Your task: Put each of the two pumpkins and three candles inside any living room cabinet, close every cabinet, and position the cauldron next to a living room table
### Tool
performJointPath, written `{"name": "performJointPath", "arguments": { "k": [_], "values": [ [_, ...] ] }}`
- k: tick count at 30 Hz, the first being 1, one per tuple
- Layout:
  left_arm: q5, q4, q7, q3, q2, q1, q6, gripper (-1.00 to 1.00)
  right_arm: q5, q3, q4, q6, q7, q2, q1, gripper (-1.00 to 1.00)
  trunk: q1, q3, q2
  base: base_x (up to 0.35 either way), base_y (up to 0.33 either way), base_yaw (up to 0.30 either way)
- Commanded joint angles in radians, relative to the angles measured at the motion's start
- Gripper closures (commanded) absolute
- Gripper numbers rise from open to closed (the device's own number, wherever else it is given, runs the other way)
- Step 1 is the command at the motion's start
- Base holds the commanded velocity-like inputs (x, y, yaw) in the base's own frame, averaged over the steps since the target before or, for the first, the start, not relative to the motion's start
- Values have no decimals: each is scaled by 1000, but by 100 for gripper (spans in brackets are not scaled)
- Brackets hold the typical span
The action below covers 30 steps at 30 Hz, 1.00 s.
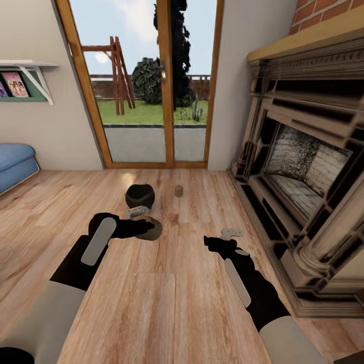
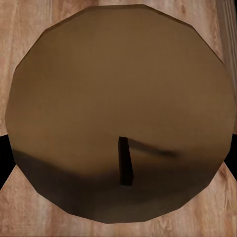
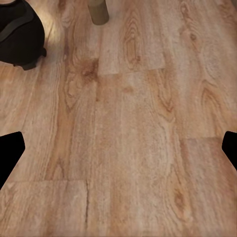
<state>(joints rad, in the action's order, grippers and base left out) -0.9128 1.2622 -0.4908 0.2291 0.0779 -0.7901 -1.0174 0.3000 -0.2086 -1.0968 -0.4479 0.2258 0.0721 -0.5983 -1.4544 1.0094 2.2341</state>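
Reaching forward and down from the head view's left, the left arm stretches low over the wooden floor (image 1: 151,313), its forearm angled inward and its left end effector (image 1: 143,221) closed around a brown round candle (image 1: 150,228); in the left wrist view that candle (image 2: 118,98) is a broad, many-sided tan disc with a short dark wick (image 2: 125,168) standing near its middle, and the dark finger tips show just at both edges of the disc, pressed to its sides. The right arm comes in from the head view's right, its forearm slanting toward the middle of the floor, and the right end effector (image 1: 228,237) hangs above bare boards with nothing between its fingers; in the right wrist view the two dark finger tips (image 3: 11,153) sit far apart at opposite edges, so it stands wide. The cauldron (image 1: 140,195), a matte black round-bellied pot, sits on the floor just beyond the left end effector, upright with its mouth up, and what lies inside cannot be told from here; part of its black belly (image 3: 19,34) shows in the right wrist view. A second, small tan cylinder candle (image 1: 178,190) stands upright on the floor near the cauldron, toward the fireplace (image 1: 303,167) side, apart from it, and its base (image 3: 98,12) shows in the right wrist view. Behind them stands a glass door (image 1: 146,86) in a wooden frame
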Motion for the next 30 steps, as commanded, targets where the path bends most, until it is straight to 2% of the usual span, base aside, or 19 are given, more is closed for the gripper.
{"name": "performJointPath", "arguments": {
  "k": [1,7,26,30],
  "values": [
    [-1,8,0,0,3,0,0,100,0,0,1,1,0,0,0,-100,0,2,0,0,0,0],
    [-1,15,0,-1,5,1,4,100,-14,1,-10,10,1,-1,0,-100,0,9,0,90,0,0],
    [-3,17,1,-3,6,2,6,100,-9,1,6,14,0,-7,0,-100,0,10,0,327,0,0],
    [-3,17,1,-4,5,2,6,100,-14,-1,38,15,1,-8,0,-100,0,10,0,334,0,0]
  ]
}}
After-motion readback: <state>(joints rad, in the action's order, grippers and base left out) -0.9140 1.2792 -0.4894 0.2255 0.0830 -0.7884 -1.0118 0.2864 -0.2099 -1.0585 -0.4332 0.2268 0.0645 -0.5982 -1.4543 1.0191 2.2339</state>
